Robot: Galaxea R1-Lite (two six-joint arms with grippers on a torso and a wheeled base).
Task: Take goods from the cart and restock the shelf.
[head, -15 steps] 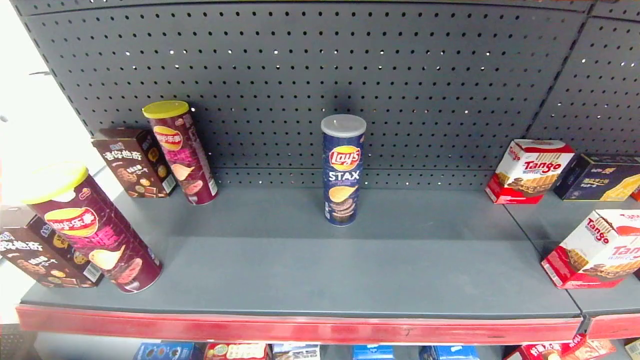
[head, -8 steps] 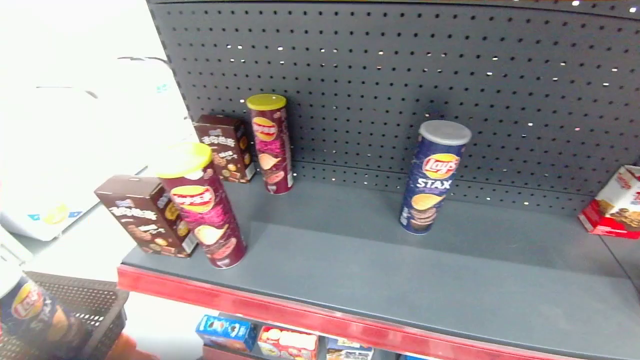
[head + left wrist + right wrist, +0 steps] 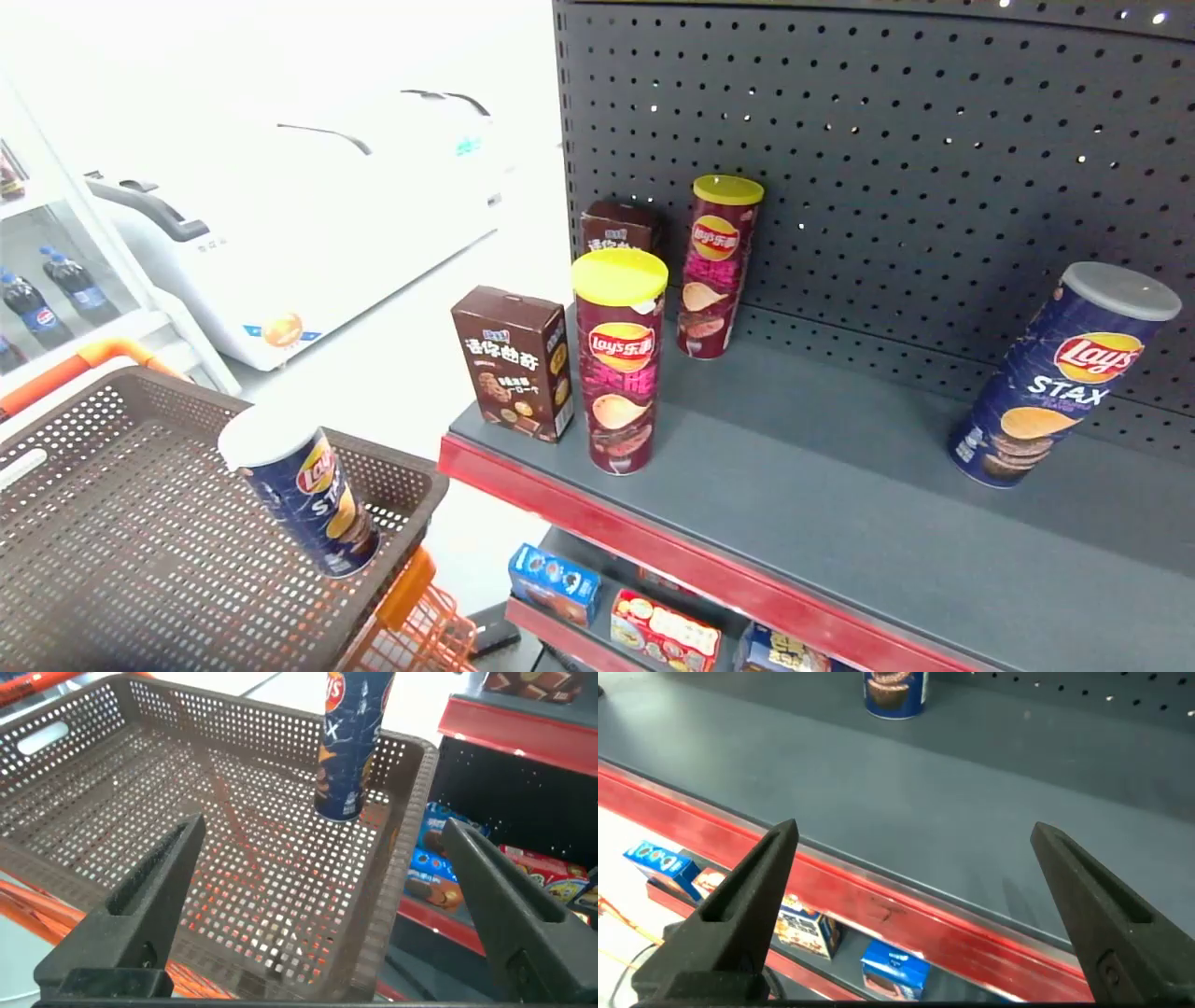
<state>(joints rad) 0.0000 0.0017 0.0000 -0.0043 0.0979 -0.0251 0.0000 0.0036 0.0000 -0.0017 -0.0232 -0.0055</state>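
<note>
**Mia:** Head view first. What should the robot grab?

**Ben:** The blue can. It stands in the cart basket, in the corner nearest the shelf. I think it should be held around its middle, so it won't tip.

**Mia:** And the left wrist view?

**Ben:** The left gripper hangs over the basket. Its fingers are wide apart and hold nothing. The can is ahead of it, by the basket's far wall. I'd say go in low and straight.

**Mia:** And the right wrist view?

**Ben:** The right gripper is away from the basket, above the front of the shelf. Its fingers are apart too, and empty.
</note>
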